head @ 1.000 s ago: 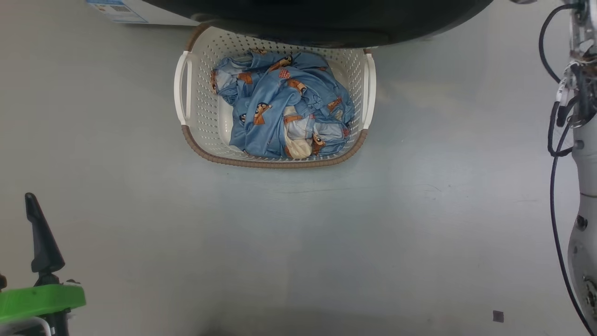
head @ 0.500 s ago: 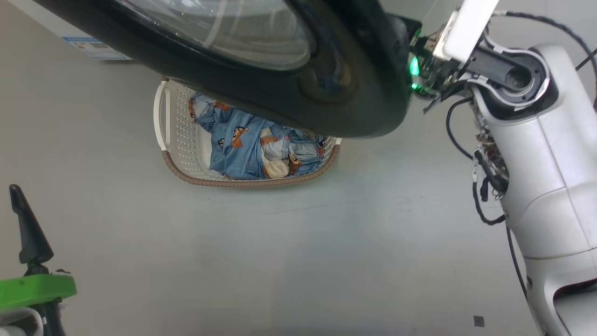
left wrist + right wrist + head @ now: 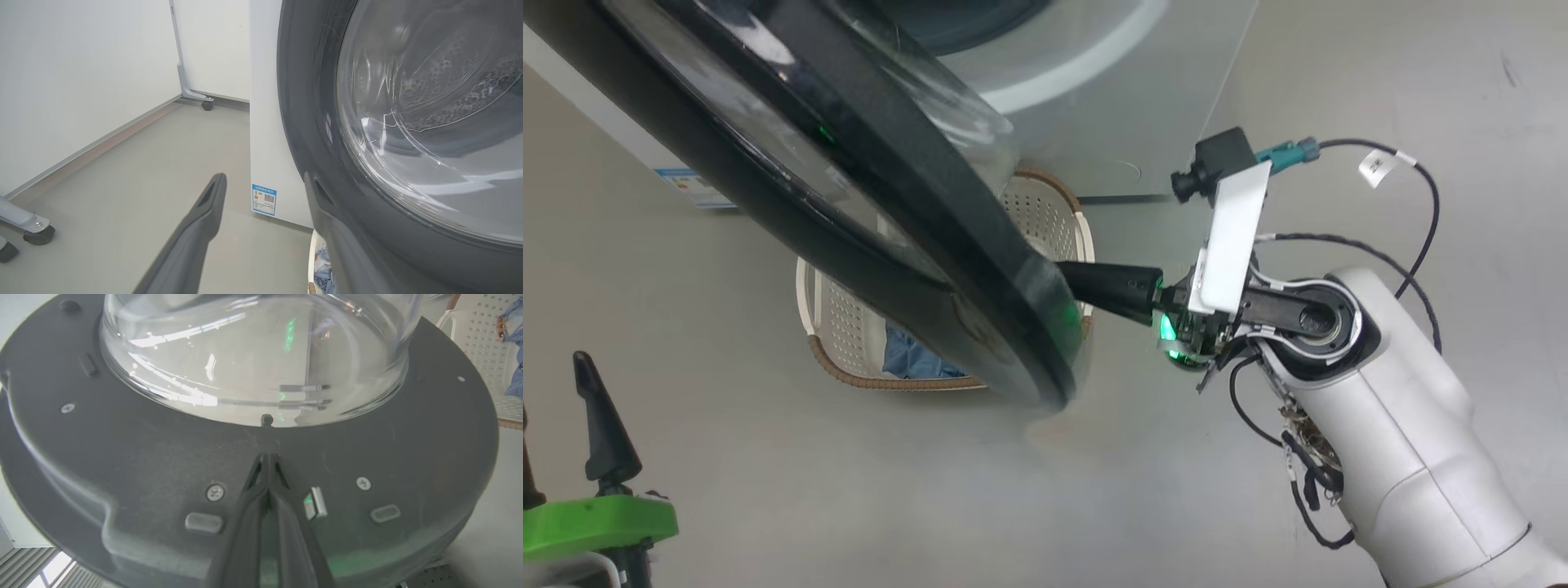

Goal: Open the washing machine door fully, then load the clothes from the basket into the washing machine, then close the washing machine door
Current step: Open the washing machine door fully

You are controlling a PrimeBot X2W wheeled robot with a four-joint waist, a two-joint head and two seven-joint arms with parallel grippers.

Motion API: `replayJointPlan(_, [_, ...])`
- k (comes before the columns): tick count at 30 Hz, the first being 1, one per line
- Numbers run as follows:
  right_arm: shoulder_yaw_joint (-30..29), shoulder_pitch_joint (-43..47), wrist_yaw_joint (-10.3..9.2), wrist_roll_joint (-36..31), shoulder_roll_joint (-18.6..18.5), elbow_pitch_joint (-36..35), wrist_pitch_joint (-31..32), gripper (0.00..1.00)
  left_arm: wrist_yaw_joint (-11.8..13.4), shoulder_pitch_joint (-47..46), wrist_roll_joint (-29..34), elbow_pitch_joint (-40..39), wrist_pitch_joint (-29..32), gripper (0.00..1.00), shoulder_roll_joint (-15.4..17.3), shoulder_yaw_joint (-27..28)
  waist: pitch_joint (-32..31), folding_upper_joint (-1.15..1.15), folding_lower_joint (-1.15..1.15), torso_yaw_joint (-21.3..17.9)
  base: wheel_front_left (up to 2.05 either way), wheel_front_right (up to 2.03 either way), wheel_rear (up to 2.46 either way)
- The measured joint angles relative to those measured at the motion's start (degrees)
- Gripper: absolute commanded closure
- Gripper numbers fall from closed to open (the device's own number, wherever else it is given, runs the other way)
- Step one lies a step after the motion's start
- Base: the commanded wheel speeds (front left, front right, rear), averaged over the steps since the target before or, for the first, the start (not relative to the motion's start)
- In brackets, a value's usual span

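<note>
The washing machine door (image 3: 866, 204), glossy black with a clear porthole, stands partly swung out from the white washing machine (image 3: 1111, 106). My right gripper (image 3: 1086, 286) is shut, and its tips rest against the door's inner face just below the glass dome (image 3: 253, 355); in the right wrist view the right gripper (image 3: 266, 459) holds nothing. The basket (image 3: 841, 327) sits on the floor under the door, mostly hidden, with a patch of the blue clothes (image 3: 915, 359) showing. My left gripper (image 3: 267, 179) is open and empty, low beside the door's outer face (image 3: 408, 122).
A blue label (image 3: 263, 199) marks the washer's lower corner. Wheeled frame legs (image 3: 36, 234) stand by the white wall on the left. My right forearm (image 3: 1388, 433) with loose cables reaches in from the lower right. Grey floor lies around the basket.
The head camera has tilted up, bringing the washer front into view. The door has swung further over the basket, and my shut right gripper now shows at its edge. The left gripper has stayed open.
</note>
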Motion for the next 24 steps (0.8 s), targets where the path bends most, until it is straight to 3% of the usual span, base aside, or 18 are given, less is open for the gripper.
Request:
replayJointPlan(8, [3.1, 6.2, 0.00, 3.0, 0.2, -1.8, -1.6, 1.00, 0.0, 1.5, 0.0, 1.4, 0.0, 0.00, 0.0, -2.9, -5.6, 0.00, 0.00, 1.1, 0.00, 0.00, 0.00])
replayJointPlan(24, [10.7, 10.0, 0.00, 8.2, 0.1, -4.3, -7.5, 1.00, 0.1, 2.9, -0.1, 1.6, 0.0, 0.00, 0.0, -7.6, -10.3, 0.00, 0.00, 8.7, 0.00, 0.00, 0.00])
